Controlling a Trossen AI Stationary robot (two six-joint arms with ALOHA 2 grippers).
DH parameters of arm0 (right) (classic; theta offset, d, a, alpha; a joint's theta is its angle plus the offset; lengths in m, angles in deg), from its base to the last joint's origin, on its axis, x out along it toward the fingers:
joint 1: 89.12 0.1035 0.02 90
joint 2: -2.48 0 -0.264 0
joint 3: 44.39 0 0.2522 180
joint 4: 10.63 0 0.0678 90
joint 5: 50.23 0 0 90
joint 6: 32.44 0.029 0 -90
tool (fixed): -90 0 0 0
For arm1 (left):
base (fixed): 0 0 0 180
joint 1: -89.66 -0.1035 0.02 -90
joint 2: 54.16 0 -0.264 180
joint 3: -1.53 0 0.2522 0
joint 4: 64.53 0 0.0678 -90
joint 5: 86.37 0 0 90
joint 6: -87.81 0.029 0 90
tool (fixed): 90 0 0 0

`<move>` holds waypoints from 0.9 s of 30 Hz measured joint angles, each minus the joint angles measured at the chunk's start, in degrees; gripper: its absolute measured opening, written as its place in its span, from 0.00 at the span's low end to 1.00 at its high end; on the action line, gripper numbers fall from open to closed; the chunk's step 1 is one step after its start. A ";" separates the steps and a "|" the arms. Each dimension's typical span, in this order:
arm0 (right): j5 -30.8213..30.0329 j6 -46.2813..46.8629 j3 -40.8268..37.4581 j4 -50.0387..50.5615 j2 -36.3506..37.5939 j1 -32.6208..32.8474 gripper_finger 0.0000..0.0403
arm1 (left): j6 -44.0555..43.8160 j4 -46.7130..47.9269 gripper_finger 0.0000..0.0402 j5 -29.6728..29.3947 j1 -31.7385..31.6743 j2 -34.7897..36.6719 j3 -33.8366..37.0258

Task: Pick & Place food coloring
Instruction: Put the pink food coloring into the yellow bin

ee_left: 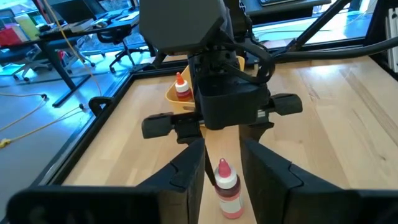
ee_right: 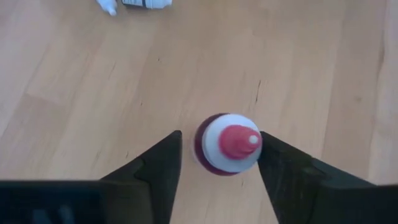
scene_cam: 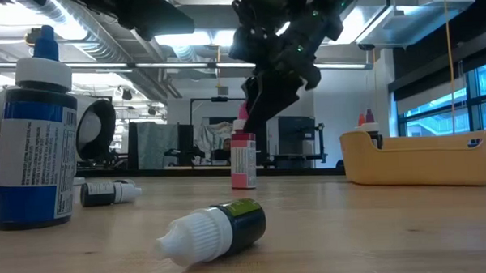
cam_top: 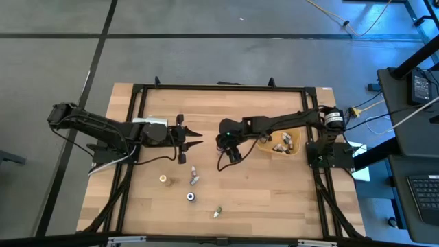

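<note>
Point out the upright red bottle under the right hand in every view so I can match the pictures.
High view: hidden beneath the right hand, near table center.
Low view: red bottle standing mid-picture, under the dark hand.
Left wrist view: bottle low in the middle, under the other arm.
Right wrist view: cap seen from above, between the fingers.
Shared landmark: yellow tray.

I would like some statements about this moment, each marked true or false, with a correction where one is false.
1. The red bottle stands upright between the fingers of the right gripper. True.
2. The tan tray is empty. False: several small bottles lie in it.
3. A green bottle lies on its side on the table. True.
4. The left gripper holds the red bottle. False: it waits left of the right gripper, holding nothing.
5. The blue bottle lies flat. False: it stands upright.
</note>
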 joint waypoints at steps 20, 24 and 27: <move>-0.12 0.96 -0.16 7.40 8.68 1.90 0.30 | 0.02 0.00 0.25 -0.02 0.02 0.00 0.00; -0.23 6.23 -0.30 17.17 17.07 3.64 0.30 | 0.00 0.11 0.25 -0.02 0.02 0.00 0.00; -3.48 10.83 -2.91 19.52 24.59 5.41 0.30 | 0.02 0.13 0.25 -0.02 0.02 0.00 0.00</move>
